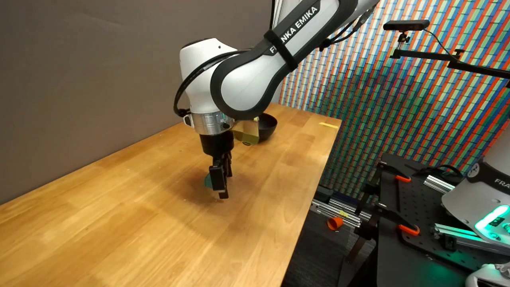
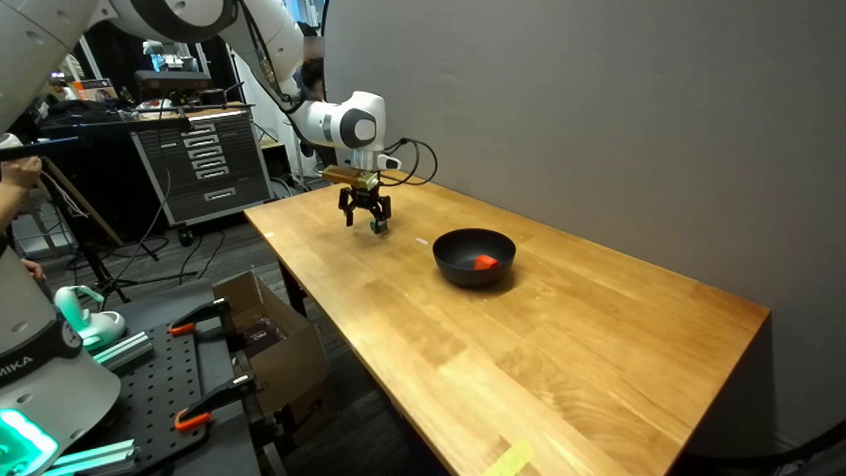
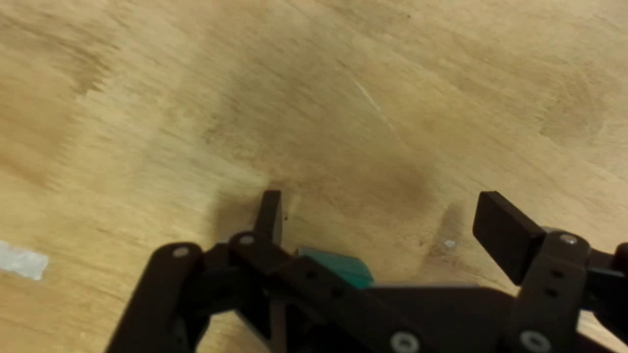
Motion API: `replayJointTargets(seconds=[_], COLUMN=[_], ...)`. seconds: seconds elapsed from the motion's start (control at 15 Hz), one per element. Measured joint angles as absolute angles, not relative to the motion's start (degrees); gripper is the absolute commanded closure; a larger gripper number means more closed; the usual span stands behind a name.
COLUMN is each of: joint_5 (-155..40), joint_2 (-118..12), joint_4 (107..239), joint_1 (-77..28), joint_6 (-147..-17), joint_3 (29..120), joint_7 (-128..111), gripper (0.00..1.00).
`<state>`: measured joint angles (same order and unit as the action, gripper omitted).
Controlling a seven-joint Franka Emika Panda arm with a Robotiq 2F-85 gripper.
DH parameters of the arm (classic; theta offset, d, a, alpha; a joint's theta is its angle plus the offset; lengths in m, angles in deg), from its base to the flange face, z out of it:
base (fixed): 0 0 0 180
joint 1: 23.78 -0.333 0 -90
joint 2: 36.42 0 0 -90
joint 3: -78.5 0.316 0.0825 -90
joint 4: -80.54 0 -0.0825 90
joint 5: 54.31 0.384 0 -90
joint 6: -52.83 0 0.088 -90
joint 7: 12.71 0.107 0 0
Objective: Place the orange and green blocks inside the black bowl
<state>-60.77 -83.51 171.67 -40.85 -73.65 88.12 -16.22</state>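
In an exterior view: smooth white arm [image 2: 338, 124] enters from 10 o'clock, slopes down, turns vertical at its end. Black, jointed pincer [image 2: 364, 222] points to 6 o'clock, spread apart, over grained wooden worktop [image 2: 595, 330]. At the pincer's 5 o'clock, just beside it, green block [image 3: 347, 268], partly hidden; contact can't be told. At the pincer's 4 o'clock, well apart: round matte black bowl [image 2: 461, 276], flat-faced orange block [image 2: 486, 262] inside.

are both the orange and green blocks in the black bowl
No, in an exterior view the orange block lies inside the black bowl, but the green block is outside it.
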Motion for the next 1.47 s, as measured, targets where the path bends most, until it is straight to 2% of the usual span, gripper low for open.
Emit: replayJointTargets(seconds=[0.2,0.27,0.33,0.8,0.87,1.47], joint_5=[-62.5,-62.7,-62.8,-66.3,-67.8,-75.4], joint_2=[-85.2,-85.7,-86.1,-87.5,-87.4,-80.0], joint_4=[168.9,168.1,167.4,164.1,163.9,165.0], joint_1=[-41.7,-41.9,-42.0,-43.9,-44.3,-41.9], joint_6=[-74.0,-74.1,-74.3,-74.3,-74.3,-74.2], joint_3=[87.1,87.0,87.0,85.4,84.4,73.4], joint_7=[-16.2,-16.2,-16.2,-15.9,-15.3,-8.2], gripper=[0.00,0.25,0.27,0.82,0.87,0.87])
